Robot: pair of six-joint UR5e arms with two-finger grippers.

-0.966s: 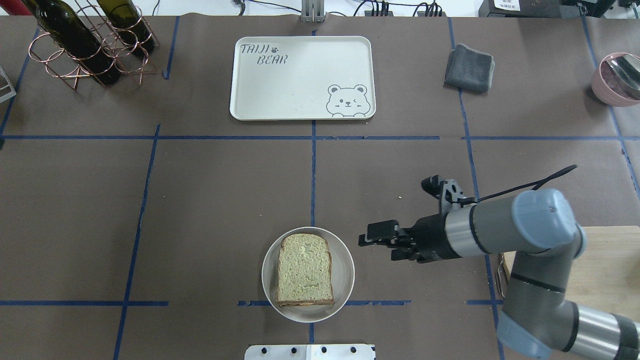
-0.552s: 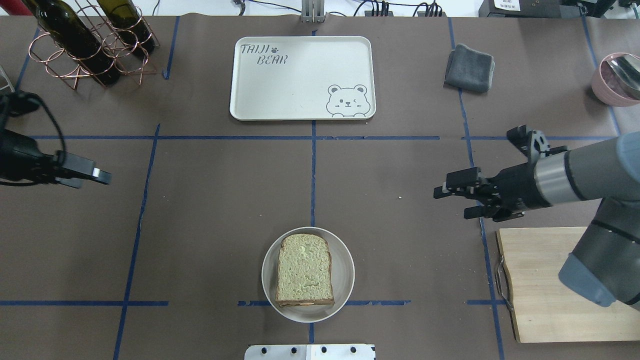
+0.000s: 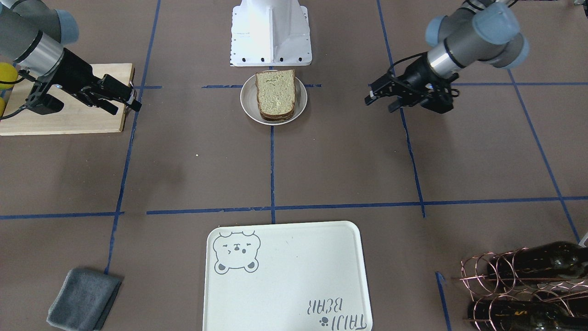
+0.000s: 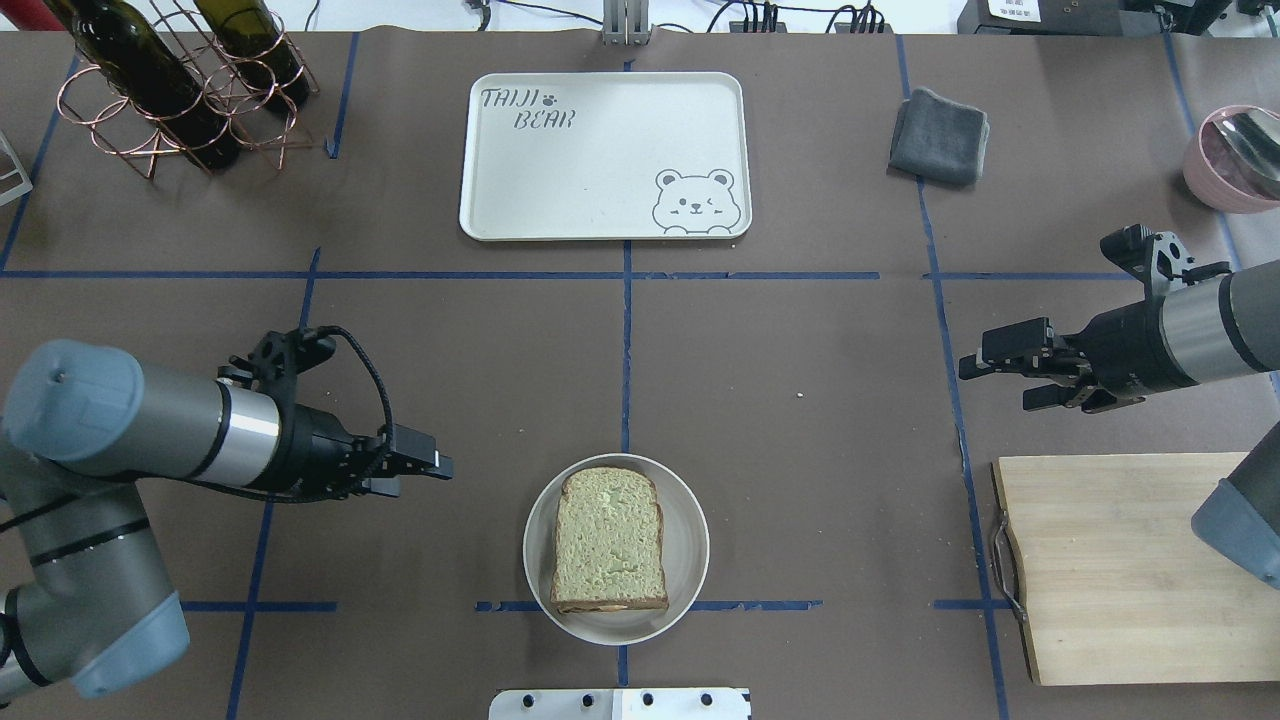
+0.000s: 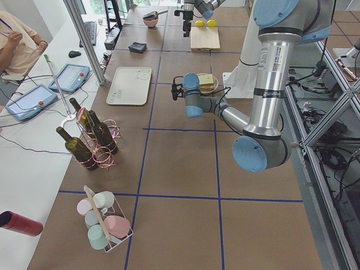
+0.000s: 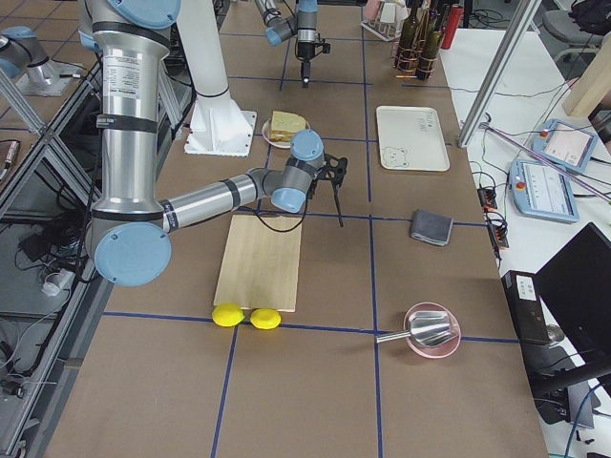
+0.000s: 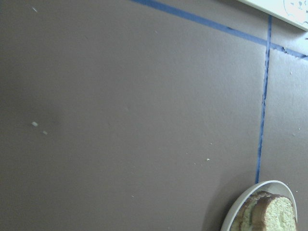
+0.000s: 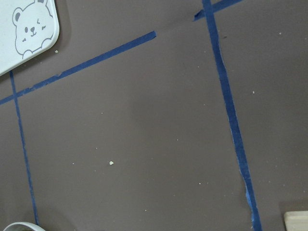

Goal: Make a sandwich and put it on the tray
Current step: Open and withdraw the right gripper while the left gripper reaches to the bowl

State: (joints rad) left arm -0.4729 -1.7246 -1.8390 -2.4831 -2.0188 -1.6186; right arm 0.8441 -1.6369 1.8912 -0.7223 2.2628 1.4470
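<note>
The sandwich lies on the plate, well apart from the tray. Left gripper and right gripper — jaws apart on both.

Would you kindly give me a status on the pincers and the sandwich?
Left pincer open, near plate; right pincer open. Sandwich on plate, tray bare. Nothing between them.

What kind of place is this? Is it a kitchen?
Likely a robot lab, not a kitchen: two robot arms at a table marked with blue tape, and a person beside control tablets.
</note>
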